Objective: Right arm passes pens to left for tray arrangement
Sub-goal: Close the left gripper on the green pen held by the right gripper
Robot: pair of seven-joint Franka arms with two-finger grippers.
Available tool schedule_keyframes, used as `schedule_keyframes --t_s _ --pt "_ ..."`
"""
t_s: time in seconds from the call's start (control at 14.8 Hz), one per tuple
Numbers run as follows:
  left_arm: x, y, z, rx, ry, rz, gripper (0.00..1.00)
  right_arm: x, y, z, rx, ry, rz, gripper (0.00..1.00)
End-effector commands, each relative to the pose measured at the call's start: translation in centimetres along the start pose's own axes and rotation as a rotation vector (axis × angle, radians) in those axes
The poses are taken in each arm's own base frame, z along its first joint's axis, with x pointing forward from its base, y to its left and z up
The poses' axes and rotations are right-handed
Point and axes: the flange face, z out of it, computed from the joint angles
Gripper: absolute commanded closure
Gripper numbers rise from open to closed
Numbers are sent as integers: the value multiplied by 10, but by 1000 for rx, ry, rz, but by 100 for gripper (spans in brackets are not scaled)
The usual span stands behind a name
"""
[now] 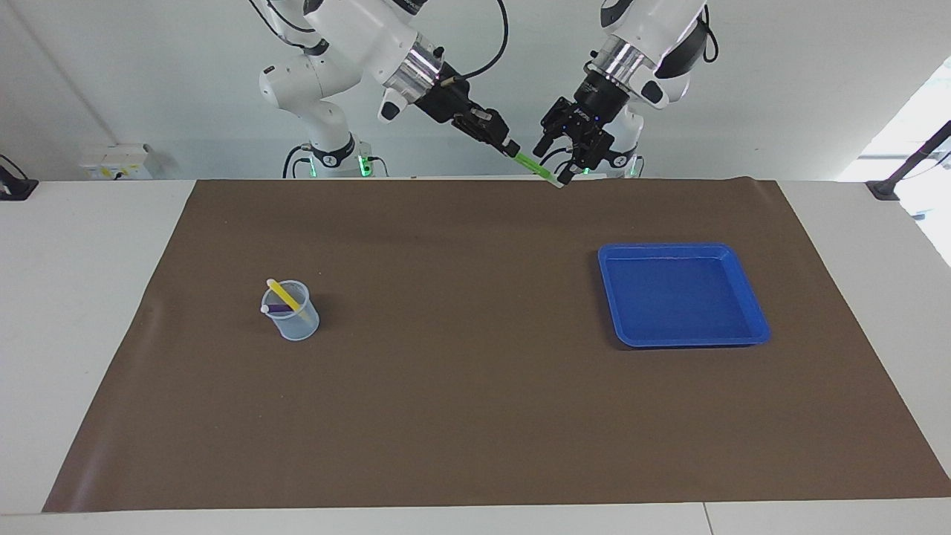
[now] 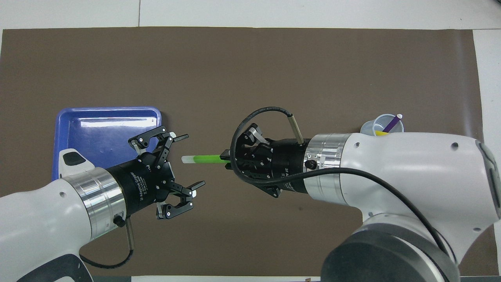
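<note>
Slim bright green marker pen (image 2: 205, 158), pale cap, held tilted in air. Yellow pen (image 1: 283, 295) and purple pen (image 2: 391, 123): leaning in cup. Shallow square blue plastic tray (image 1: 752, 303): empty.

A white table (image 1: 89, 245) carries a broad brown mat (image 1: 461, 386). On the mat, a shallow square blue plastic tray (image 1: 752, 312) sits at three o'clock and a small translucent pale-blue cup (image 1: 301, 323) at nine o'clock, well apart
</note>
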Motion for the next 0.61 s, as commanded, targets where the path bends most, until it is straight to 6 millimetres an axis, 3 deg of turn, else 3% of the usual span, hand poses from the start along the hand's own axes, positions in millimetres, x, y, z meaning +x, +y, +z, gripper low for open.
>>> schedule_keyframes --t_s 0.0,0.2,0.54 --pt "5 -4 4 -30 17 2 0 -3 -4 0 3 -16 17 100" --pt "8 -4 10 -27 21 -1 0 -3 -4 0 3 -16 17 100" --pt "9 -2 12 -29 22 -5 11 -3 -4 0 3 -16 17 100"
